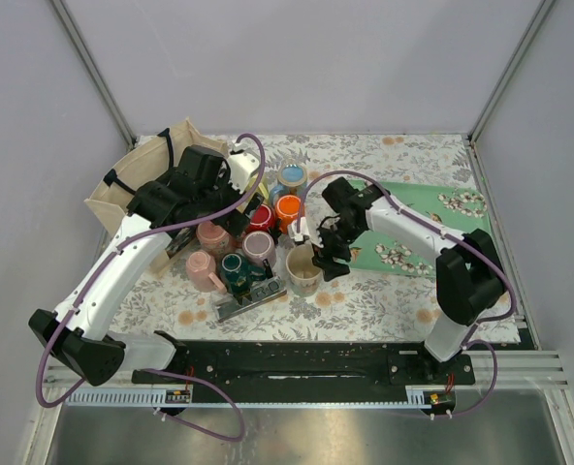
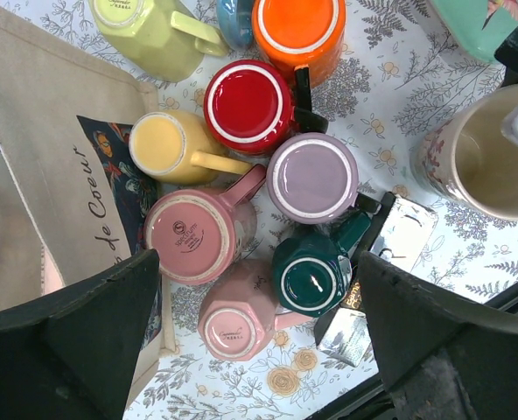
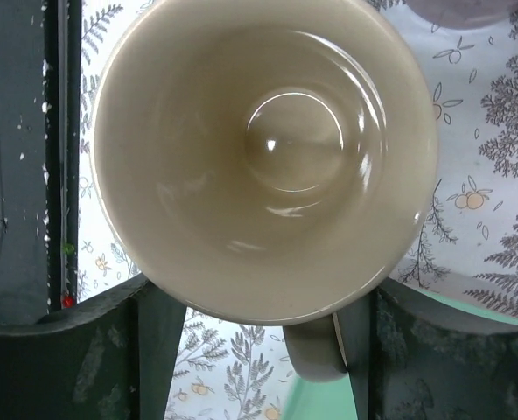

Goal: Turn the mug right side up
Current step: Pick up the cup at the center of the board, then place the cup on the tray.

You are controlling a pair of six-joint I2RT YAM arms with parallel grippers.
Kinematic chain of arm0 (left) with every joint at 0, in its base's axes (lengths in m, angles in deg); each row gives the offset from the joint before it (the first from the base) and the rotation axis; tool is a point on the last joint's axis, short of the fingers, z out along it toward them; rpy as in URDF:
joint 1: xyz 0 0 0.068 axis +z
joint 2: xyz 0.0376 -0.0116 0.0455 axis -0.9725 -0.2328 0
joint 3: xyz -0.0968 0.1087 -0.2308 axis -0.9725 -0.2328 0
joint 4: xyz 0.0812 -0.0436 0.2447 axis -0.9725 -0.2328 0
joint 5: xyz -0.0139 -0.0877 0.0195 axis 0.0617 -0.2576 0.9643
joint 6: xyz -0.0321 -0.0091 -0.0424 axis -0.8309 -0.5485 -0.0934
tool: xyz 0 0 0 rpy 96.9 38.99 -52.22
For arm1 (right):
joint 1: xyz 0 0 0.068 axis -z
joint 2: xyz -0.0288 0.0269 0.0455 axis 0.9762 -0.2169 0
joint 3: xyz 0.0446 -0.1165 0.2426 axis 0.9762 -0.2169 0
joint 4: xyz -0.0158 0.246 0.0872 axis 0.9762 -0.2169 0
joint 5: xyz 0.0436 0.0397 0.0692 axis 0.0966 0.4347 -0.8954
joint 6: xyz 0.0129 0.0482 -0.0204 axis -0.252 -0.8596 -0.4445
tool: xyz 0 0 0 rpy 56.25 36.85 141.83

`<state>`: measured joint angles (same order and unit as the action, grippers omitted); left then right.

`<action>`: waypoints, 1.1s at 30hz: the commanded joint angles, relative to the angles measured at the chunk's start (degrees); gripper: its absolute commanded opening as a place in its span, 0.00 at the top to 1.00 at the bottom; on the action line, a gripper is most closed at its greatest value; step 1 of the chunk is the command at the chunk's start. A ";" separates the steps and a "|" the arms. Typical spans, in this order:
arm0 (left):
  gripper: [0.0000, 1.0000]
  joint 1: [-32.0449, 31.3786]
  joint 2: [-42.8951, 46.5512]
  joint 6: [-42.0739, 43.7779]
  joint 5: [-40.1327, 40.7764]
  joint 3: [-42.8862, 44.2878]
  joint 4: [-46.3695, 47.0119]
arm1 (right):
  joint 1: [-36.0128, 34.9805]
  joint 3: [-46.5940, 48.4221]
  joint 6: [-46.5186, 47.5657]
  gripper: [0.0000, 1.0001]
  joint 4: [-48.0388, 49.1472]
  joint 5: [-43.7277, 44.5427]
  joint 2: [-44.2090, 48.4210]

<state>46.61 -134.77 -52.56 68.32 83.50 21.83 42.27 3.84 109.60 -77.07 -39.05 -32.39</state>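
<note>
A cream mug point(image 1: 303, 268) with a floral outside stands upright on the flowered cloth, mouth up; the right wrist view looks straight into its empty inside point(image 3: 268, 157), and it shows at the right edge of the left wrist view point(image 2: 491, 162). My right gripper point(image 1: 326, 254) hovers over it, open point(image 3: 255, 350), jaws wide on either side of the near rim, the mug's handle point(image 3: 316, 350) close to the right finger. My left gripper point(image 1: 231, 221) is open and empty point(image 2: 259, 341) above a cluster of upside-down mugs.
Upside-down mugs stand packed together: red point(image 2: 248, 105), orange point(image 2: 298, 31), lilac point(image 2: 312, 178), pink point(image 2: 192, 234), pink octagonal point(image 2: 237, 315), dark green point(image 2: 311, 276). Yellow point(image 2: 158, 144) and lime point(image 2: 150, 31) mugs lie by a tote bag point(image 1: 132, 184). A green mat point(image 1: 432, 208) lies at right.
</note>
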 commanded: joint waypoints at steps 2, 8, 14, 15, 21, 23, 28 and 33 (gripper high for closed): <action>0.01 0.40 0.26 0.17 -1.42 2.54 1.21 | -0.22 -4.21 -11.03 0.29 10.40 2.58 4.78; 0.01 0.40 0.35 0.34 -1.33 2.90 1.21 | -0.22 -10.80 -17.35 0.47 18.92 4.96 8.03; 0.01 0.40 0.35 0.52 -1.60 2.55 1.74 | -0.13 -13.97 -21.67 0.81 21.75 6.63 12.07; 0.01 0.49 0.35 0.43 -1.69 2.72 1.74 | -0.22 -14.06 -21.84 0.87 21.75 7.24 13.03; 0.01 0.49 -0.01 0.60 0.07 2.81 1.74 | 2.67 -11.87 -22.02 1.00 21.22 7.26 19.19; 0.01 0.66 0.17 1.13 0.68 2.72 1.82 | 5.21 -10.11 -22.55 1.00 21.31 6.29 20.51; 0.01 0.93 0.00 1.66 0.86 2.99 1.91 | 14.00 -3.35 -24.66 1.00 21.13 5.75 18.33; 0.01 1.37 -0.27 2.45 2.53 3.25 1.83 | 20.25 3.24 -24.83 1.00 22.53 9.69 12.88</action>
<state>47.44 -134.94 -51.43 68.64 83.94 21.83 59.28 -0.20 86.26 -60.79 -30.00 -16.98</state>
